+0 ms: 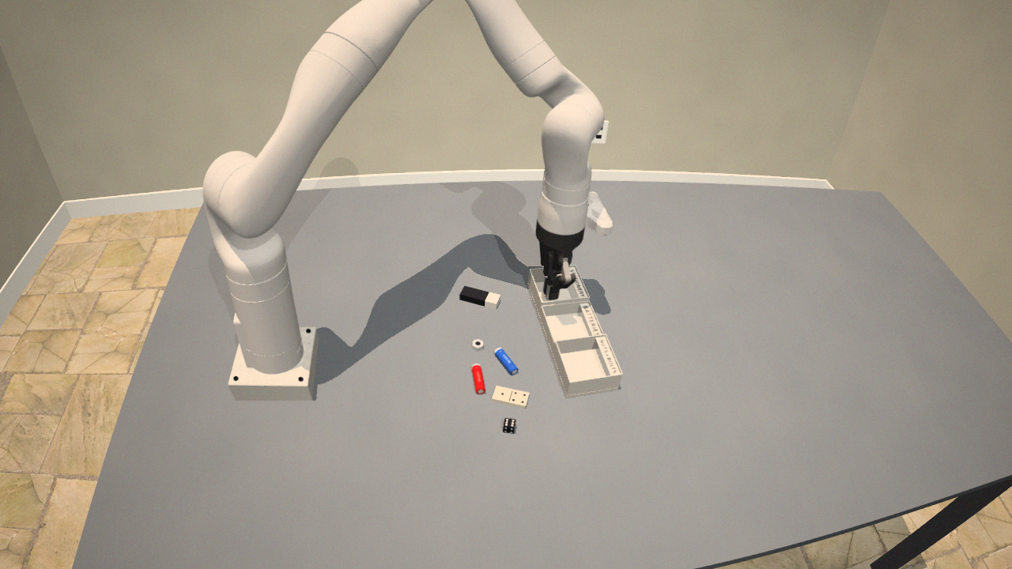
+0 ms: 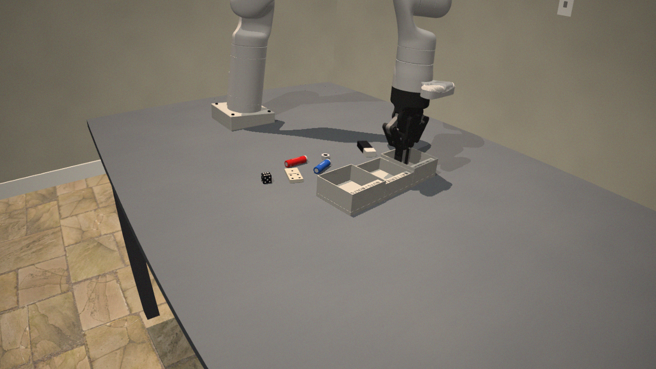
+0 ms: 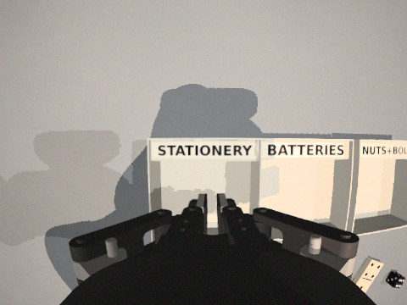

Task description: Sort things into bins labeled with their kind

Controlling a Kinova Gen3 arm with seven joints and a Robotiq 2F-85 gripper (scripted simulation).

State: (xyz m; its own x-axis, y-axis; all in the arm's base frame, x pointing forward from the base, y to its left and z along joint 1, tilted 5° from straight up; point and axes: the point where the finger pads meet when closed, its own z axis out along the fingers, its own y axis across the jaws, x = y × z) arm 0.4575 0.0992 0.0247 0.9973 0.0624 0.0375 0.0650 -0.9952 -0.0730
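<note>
My gripper (image 1: 551, 295) (image 2: 403, 160) (image 3: 212, 204) is shut to a narrow gap with nothing seen in it. Its tips are inside or just over the STATIONERY bin (image 2: 426, 172) (image 3: 154, 182). The BATTERIES bin (image 1: 564, 326) (image 2: 383, 173) (image 3: 297, 182) and NUTS+BOLTS bin (image 1: 593, 384) (image 2: 336, 195) (image 3: 375, 182) look empty. On the table lie a black-and-white eraser (image 1: 473, 295) (image 2: 366, 147), a nut (image 1: 473, 345) (image 2: 325, 158), a blue battery (image 1: 506, 360) (image 2: 322, 166), a red battery (image 1: 478, 379) (image 2: 295, 161), a domino (image 1: 510, 396) (image 2: 293, 175) (image 3: 370, 273) and a black die (image 1: 508, 425) (image 2: 266, 177) (image 3: 395, 280). The fingers hide part of the STATIONERY bin's floor.
The three bins stand in a touching row on the grey table (image 1: 742, 353) (image 2: 435, 275). The loose things lie between the row and the arm's base (image 1: 272, 389) (image 2: 243, 120). The wall stands behind the table's far edge.
</note>
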